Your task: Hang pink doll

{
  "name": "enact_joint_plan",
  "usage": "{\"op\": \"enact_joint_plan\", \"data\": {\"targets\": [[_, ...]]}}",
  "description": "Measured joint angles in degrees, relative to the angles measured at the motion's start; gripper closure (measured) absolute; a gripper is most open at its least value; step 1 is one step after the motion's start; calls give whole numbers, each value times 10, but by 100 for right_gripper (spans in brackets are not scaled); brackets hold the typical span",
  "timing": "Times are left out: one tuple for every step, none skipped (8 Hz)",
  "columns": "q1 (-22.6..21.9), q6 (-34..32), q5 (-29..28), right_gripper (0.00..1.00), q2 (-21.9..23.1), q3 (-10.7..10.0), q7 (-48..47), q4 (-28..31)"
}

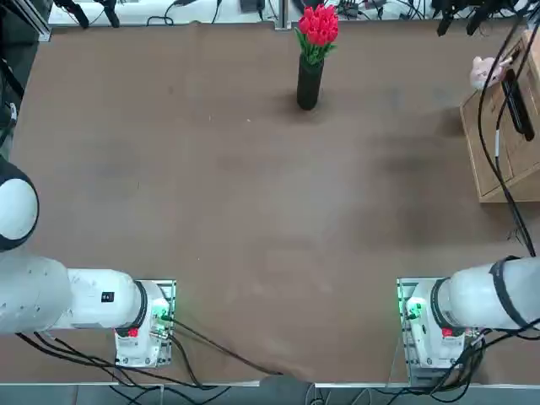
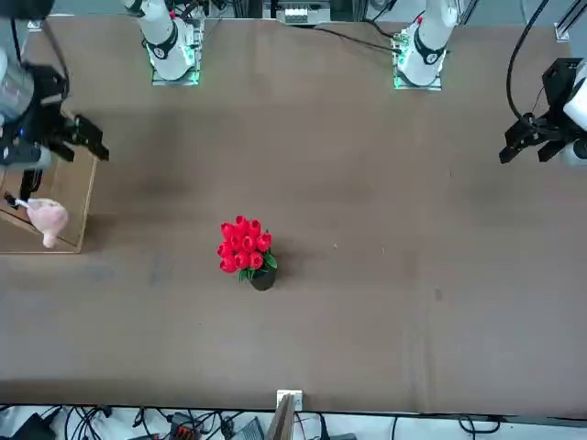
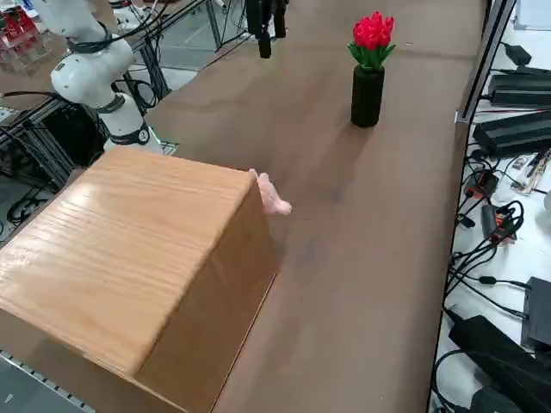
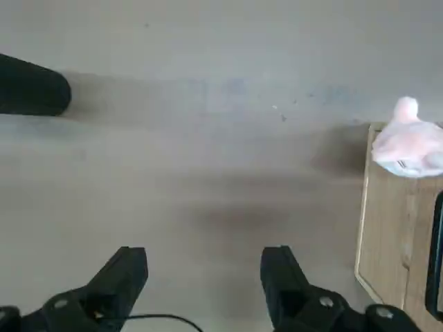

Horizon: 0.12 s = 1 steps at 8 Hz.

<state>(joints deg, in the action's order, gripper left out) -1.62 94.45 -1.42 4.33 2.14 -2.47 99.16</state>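
The pink doll (image 1: 485, 72) is a small pale plush at the far corner of the wooden box (image 1: 506, 160), jutting out past the box's top edge over the table. It shows the same way in the front view (image 2: 46, 218), the right side view (image 3: 274, 200) and the right wrist view (image 4: 410, 145). My right gripper (image 4: 204, 266) is open and holds nothing. It hovers above the table beside the box's table-side edge (image 2: 78, 137), apart from the doll. The right side view does not show it.
A black vase (image 1: 310, 82) of red tulips (image 1: 318, 25) stands at the table's far middle. The wooden box (image 3: 129, 258) fills the table's right edge. Cables (image 1: 494, 126) run over the box to my wrist. Bare brown table (image 1: 253, 194) stretches between vase and box.
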Motion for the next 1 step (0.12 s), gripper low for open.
{"op": "enact_joint_plan", "data": {"targets": [[0,5,2,0,9,-1,3,13]]}}
